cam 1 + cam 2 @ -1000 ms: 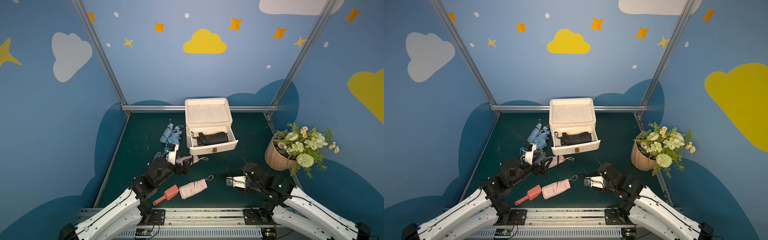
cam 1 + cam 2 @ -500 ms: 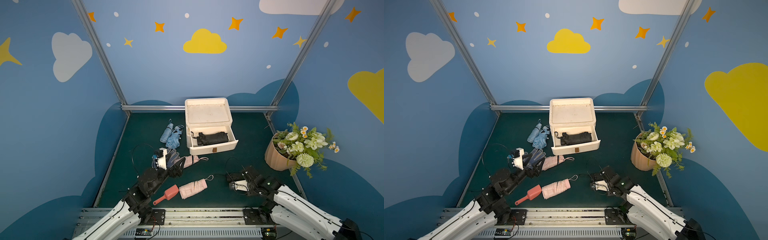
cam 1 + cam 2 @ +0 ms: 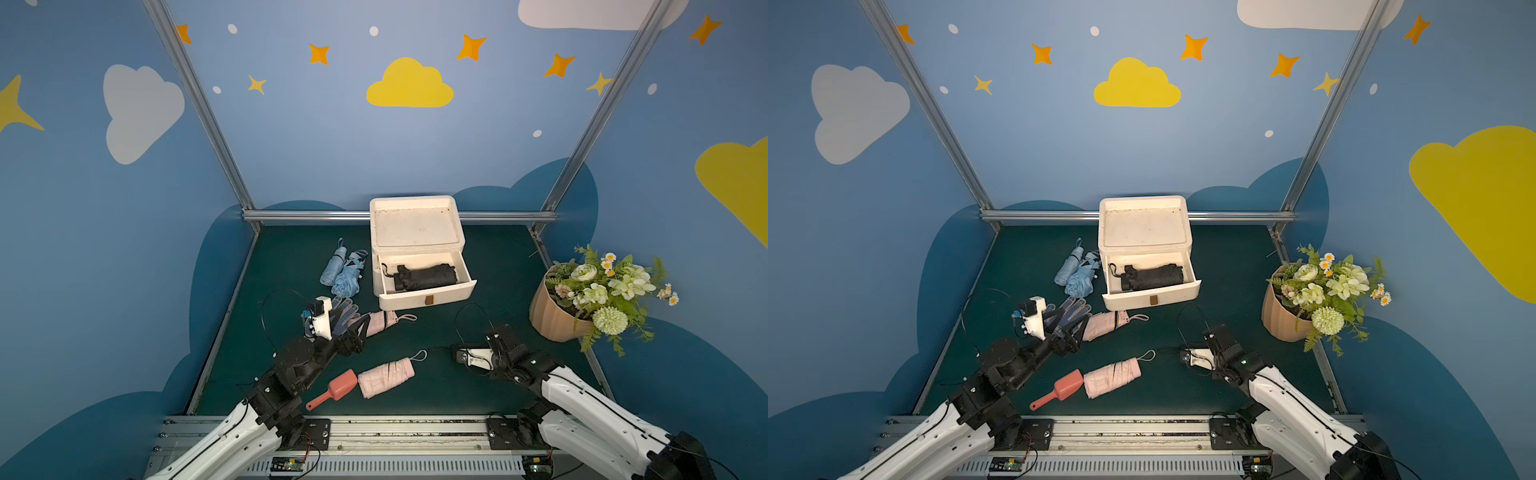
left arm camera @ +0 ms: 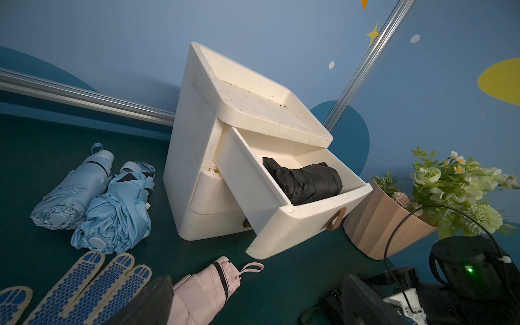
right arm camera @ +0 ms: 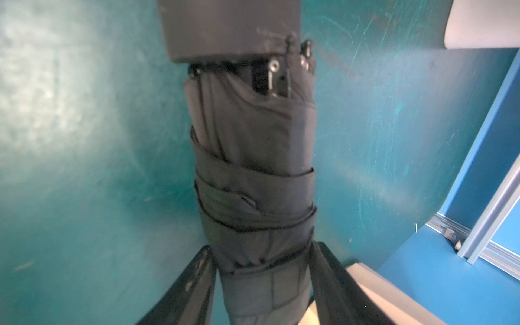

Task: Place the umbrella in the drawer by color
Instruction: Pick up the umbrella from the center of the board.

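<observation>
A black folded umbrella (image 5: 253, 168) lies on the green mat with my right gripper (image 5: 261, 284) shut on its end, a jaw pressed against each side. In both top views that gripper (image 3: 452, 352) (image 3: 1177, 355) sits low at the mat's front right. The white drawer (image 3: 424, 293) stands pulled open with another black umbrella (image 3: 426, 276) inside. My left gripper (image 3: 353, 332) (image 4: 253, 304) is open over the near end of a pink umbrella (image 4: 205, 289). A second pink umbrella (image 3: 386, 376) lies at the front.
Two light blue umbrellas (image 3: 340, 272) lie left of the white cabinet (image 3: 415, 220). Blue dotted gloves (image 3: 343, 316) sit by the left gripper, and a pink scoop (image 3: 336, 388) near the front rail. A flower pot (image 3: 552, 316) stands at the right wall.
My right jaws have closed in on the black umbrella. My left wrist has drawn back a little toward the front left, with its jaws spread slightly wider.
</observation>
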Controlling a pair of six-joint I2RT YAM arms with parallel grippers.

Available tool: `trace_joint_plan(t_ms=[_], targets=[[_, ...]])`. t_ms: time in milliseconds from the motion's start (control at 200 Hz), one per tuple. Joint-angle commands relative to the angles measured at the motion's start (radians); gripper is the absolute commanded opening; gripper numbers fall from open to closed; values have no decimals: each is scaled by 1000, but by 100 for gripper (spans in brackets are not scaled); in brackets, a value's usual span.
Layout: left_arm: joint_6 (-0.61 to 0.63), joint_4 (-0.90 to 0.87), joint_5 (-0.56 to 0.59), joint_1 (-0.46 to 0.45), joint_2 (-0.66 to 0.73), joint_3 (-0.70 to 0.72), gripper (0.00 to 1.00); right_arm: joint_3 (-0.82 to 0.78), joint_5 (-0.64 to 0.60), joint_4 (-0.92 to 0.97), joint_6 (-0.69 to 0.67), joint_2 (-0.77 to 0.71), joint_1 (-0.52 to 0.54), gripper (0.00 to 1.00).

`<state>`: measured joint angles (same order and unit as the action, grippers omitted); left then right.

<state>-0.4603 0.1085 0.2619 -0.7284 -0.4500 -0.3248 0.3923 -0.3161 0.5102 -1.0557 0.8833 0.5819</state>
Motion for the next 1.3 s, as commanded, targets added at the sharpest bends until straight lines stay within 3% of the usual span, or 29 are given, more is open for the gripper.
trace_joint_plan(t_ms=[0, 70, 190, 350, 561, 821, 1121, 1296], targets=[[-9, -5, 5, -3, 21, -10, 99, 3, 40, -82, -7, 29, -3, 55], [-10, -9, 11, -6, 31, -10, 99, 4, 57, -92, -7, 39, -2, 52], [-9, -12, 22, -11, 43, -5, 99, 2, 89, -99, -6, 23, -3, 35], [-9, -12, 32, -12, 42, -3, 100, -5, 124, -99, 3, -21, -3, 0], [-9, -8, 37, -12, 30, -4, 100, -9, 163, -101, 8, -90, -3, 0], [2, 12, 24, -11, -20, -5, 100, 3, 221, -162, 110, -182, -2, 0], [20, 93, -151, -8, -251, -58, 100, 19, 328, -321, 323, -331, -1, 0], [4, 108, -155, -2, -287, -70, 100, 52, 366, -336, 492, -370, 38, 0]])
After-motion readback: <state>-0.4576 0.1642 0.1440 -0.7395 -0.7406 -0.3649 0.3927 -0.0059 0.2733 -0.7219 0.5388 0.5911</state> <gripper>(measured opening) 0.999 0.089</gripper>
